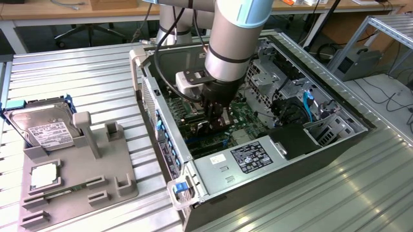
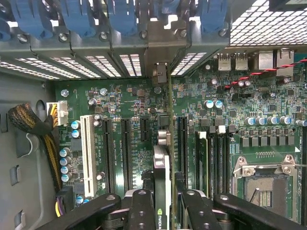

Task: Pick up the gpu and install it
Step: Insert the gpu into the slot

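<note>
Fingers (image 2: 165,211) clamp the gpu (image 2: 162,167) edge-on, deep inside the case (image 1: 335,145); its long axis runs along the motherboard (image 2: 129,96) slots, bracket towards the rear wall.

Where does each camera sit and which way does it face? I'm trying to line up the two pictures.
Exterior view: off the arm, above and to one side, looking down into the open computer case; the arm and gripper show.
Wrist view: on the wrist, looking along the fingers at the motherboard; they clamp the gpu, edge-on.
Shared: the motherboard, the gripper.
</note>
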Controlling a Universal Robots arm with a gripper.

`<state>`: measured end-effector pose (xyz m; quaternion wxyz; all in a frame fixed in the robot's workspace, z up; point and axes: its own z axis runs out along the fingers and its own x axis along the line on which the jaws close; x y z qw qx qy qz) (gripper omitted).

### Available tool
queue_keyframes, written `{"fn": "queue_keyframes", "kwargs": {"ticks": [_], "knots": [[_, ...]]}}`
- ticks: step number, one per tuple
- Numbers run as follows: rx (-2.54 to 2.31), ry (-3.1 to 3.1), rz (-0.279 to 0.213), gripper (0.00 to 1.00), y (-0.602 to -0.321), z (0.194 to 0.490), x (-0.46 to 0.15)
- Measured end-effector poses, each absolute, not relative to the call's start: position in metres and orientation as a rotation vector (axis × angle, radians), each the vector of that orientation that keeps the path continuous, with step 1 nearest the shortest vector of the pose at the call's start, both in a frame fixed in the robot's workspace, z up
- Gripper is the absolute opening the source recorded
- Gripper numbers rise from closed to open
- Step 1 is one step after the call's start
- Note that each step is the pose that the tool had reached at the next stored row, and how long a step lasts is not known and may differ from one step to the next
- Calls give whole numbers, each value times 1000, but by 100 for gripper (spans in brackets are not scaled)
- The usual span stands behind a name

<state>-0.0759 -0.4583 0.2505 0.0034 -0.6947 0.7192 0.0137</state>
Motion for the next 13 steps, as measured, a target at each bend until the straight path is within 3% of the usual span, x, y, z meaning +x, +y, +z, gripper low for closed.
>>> {"fn": "queue_keyframes", "kwargs": {"ticks": [13], "knots": [[-2179,2253,43,27,-458,249,-76]]}}
